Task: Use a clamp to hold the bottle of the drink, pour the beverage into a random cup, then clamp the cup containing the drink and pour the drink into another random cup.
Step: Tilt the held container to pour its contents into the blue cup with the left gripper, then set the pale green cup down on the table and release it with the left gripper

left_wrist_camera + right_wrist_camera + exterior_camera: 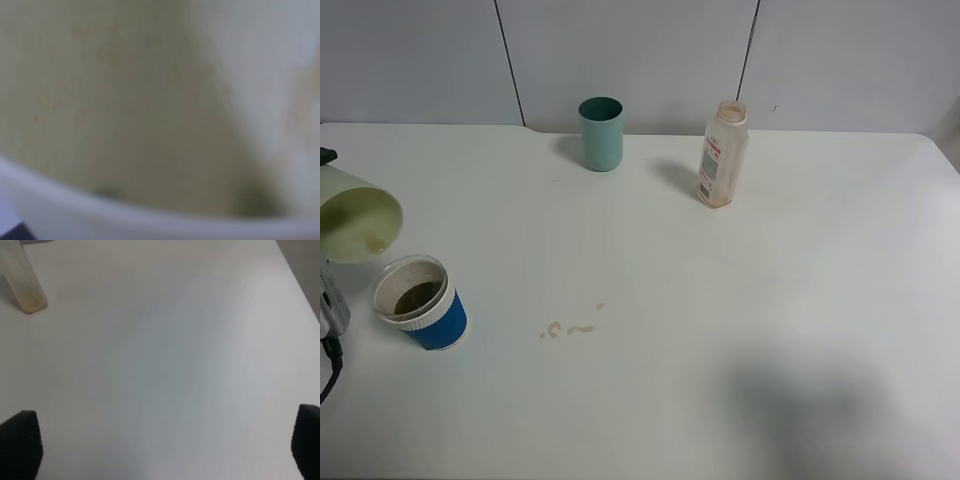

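The white table (720,330) fills the scene, bare in the middle but for a few brown drips (570,328) near its front left. At the far edge the emptied drink bottle (723,155) stands upright, with a teal tumbler (601,133) to its left, well apart.

At the left edge the pale yellow-green tumbler (356,225) hangs tipped, mouth toward the blue cup (421,302), a trace of brown beverage (375,243) at its lower lip. The left gripper itself is hidden; its wrist view shows only the tumbler's inner wall (125,110), so it is judged clamped on it. The blue cup already holds dark liquid (416,296).

The right gripper (165,447) hovers wide open, holding nothing.

Risk: the tumbler's lip sits left of the cup's rim, so last drops may fall on the table; a low swing could knock the cup.
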Motion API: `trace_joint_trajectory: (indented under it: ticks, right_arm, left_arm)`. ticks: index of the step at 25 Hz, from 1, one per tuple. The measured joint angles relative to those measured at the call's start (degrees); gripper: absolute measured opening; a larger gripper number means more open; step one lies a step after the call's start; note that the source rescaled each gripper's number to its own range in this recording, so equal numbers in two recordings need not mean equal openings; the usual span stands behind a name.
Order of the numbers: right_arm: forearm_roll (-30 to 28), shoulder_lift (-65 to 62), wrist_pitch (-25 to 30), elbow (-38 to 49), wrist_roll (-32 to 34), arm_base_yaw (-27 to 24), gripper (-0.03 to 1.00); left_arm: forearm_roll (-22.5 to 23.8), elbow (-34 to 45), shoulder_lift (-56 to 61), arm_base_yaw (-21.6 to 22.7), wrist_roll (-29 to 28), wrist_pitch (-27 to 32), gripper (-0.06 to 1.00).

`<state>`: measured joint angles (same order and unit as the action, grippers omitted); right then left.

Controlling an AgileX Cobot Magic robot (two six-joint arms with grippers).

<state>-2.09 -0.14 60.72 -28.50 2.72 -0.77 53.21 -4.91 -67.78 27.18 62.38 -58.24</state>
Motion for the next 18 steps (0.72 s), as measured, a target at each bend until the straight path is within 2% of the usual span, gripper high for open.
trace_joint_trajectory:
  ticks: [2, 3, 9, 13, 18]
  right_arm:
    - [0.0, 0.0, 0.0, 0.0, 0.0, 0.0, 1.00]
    - [0.0, 0.0, 0.0, 0.0, 0.0, 0.0, 1.00]
    - [0.0, 0.0, 0.0, 0.0, 0.0, 0.0, 1.00]
    - [0.0, 0.0, 0.0, 0.0, 0.0, 0.0, 1.00]
    - [0.0, 0.0, 0.0, 0.0, 0.0, 0.0, 1.00]
  left_arm:
    - [0.0, 0.0, 0.0, 0.0, -3.1, -0.1, 0.01]
    - [0.0, 0.0, 0.0, 0.0, -6.6, -0.4, 0.01]
    - [0.0, -0.1, -2.2, 0.0, -14.1, -2.1, 0.01]
    - [0.0, -0.1, -6.3, 0.0, -16.9, -4.8, 0.01]
    - [-0.2, -0.2, -12.2, 0.0, -17.4, -9.2, 0.01]
